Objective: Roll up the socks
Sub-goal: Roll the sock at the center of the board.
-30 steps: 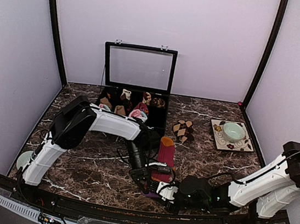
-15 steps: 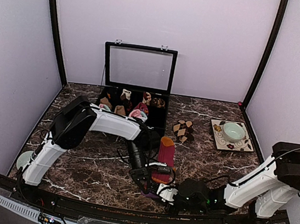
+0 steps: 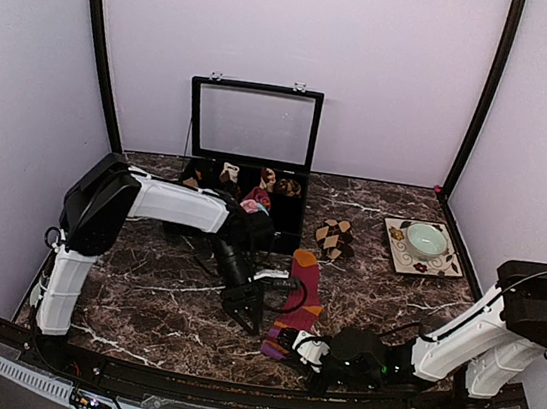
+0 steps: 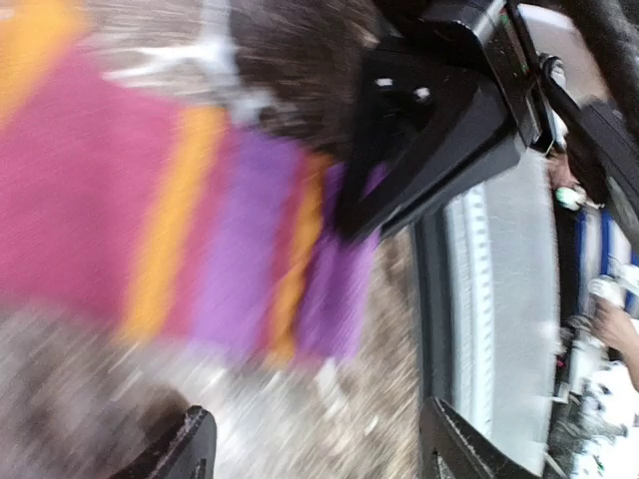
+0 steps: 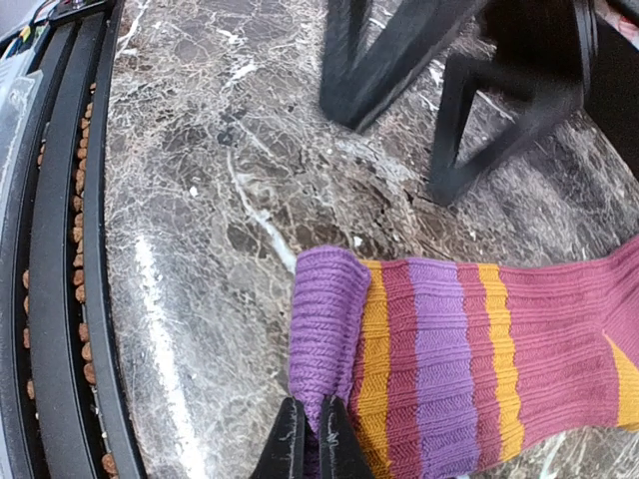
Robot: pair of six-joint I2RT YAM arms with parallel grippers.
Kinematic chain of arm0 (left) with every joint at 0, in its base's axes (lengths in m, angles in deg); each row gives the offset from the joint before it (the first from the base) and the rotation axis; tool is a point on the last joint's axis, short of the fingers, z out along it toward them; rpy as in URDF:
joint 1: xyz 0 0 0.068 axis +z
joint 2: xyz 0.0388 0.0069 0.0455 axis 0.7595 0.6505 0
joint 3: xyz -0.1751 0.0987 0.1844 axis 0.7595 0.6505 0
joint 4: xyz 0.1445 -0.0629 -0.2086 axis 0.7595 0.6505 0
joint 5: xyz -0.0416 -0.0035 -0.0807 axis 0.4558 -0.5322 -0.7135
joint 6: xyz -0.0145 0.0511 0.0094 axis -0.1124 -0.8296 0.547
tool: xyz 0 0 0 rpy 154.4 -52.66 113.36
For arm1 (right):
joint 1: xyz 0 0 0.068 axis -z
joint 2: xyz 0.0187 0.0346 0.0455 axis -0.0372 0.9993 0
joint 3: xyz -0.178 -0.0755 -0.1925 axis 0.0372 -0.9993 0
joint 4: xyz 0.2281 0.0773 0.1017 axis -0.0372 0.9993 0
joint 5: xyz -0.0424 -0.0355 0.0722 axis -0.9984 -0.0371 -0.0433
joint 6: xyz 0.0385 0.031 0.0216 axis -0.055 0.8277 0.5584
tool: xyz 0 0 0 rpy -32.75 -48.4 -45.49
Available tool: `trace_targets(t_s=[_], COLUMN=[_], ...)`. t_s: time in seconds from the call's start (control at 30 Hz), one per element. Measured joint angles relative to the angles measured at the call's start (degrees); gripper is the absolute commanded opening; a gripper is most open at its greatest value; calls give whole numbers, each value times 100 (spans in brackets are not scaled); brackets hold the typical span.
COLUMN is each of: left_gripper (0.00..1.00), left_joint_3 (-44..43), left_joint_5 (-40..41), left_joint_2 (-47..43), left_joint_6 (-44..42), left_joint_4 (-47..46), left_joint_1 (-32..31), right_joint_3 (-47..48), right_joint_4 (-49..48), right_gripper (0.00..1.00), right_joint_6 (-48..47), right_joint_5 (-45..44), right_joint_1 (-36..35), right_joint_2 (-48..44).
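left gripper (image 3: 246, 320) pulled back off magenta sock (image 3: 308, 290) | left wrist view blurred

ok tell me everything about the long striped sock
Long knit sock, magenta with purple and orange stripes near a ribbed purple cuff, and an orange toe. It lies stretched out on the marble table, toe away from the arms. The shut right hand pinches the cuff; the open left hand is beside it, apart.
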Motion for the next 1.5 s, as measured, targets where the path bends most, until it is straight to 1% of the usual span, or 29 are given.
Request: trace_targets(t_s=[0.13,0.23,0.4,0.5,0.57,0.7,0.73,0.93,1.2,1.5], left_gripper=[73,70,63,60,57,48,47,48,48,47], left_joint_3=[831,1281,1445,1582,1661,1808,1878,2251,2273,2273], left_joint_5=[457,577,503,516,557,643,651,730,970,1239], left_joint_2=[-872,-1373,-1648,-1757,-1808,-1812,-1812,-1814,-1814,-1773], left_joint_6=[-24,-24,-79,-271,-431,-621,-636,-632,-610,-686], left_joint_4=[-691,-1056,-1593,-1805,-1899,-2111,-2221,-2898,-3504,-3720], left_joint_1=[448,470,267,96,-105,-518,-616,-686,-721,-846], right_joint_3=[-76,-127,-151,-142,-136,-83,-55,-2,-7,83], right_joint_4=[9,111,337,457,505,610,658,763,573,116], right_gripper=[0,0,0,0,0,0,0,0,0,0], right_joint_6=[247,420,669,839,955,1222,1281,1679,2105,2444], right_joint_5=[46,151,474,728,872,1185,1263,1792,2428,3254], right_joint_1=[24,129,378,590,708,914,960,1331,1746,2142], right_joint_2=[-79,-214,-385,-448,-470,-474,-474,-470,-286,160])
